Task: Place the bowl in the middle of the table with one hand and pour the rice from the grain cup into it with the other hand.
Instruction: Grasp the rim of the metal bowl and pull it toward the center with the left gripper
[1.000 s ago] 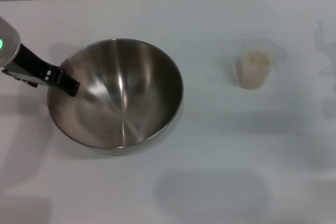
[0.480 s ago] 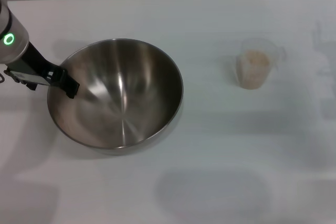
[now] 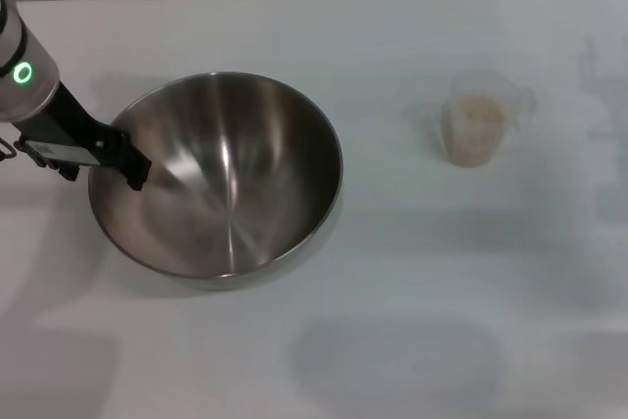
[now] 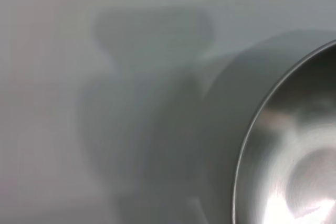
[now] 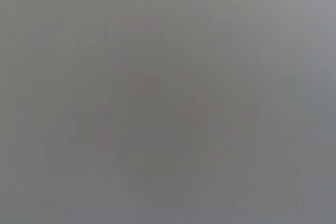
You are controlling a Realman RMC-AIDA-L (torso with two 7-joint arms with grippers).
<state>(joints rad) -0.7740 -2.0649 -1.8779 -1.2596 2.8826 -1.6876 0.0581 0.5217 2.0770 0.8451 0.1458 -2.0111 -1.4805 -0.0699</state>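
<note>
Since a second ago, the left arm is showing more of itself at the left edge of the head view, its green ring light now in full sight, while the bowl (image 3: 216,176) and the grain cup (image 3: 476,125) are lying exactly where they were.

Nearest the robot, bare white table (image 3: 392,340) is filling the front of the view. Beyond it, the bowl is sitting upright on the left half of the table, left of the middle, its shiny inside empty and facing up. The left gripper (image 3: 132,169) is reaching in from the left and meeting the bowl at its left rim, one black finger (image 3: 134,166) lying over the rim on the inner side; whether it is actually pinching the rim is not clear from here. The left wrist view is showing only the bowl's rim and inner wall (image 4: 294,161) against the table (image 4: 63,103), with none of the fingers.

Farther back and well apart to the right, the grain cup is standing upright with the rice (image 3: 477,110) inside it. The right gripper is out of sight; the right wrist view is showing nothing but an even grey field.
</note>
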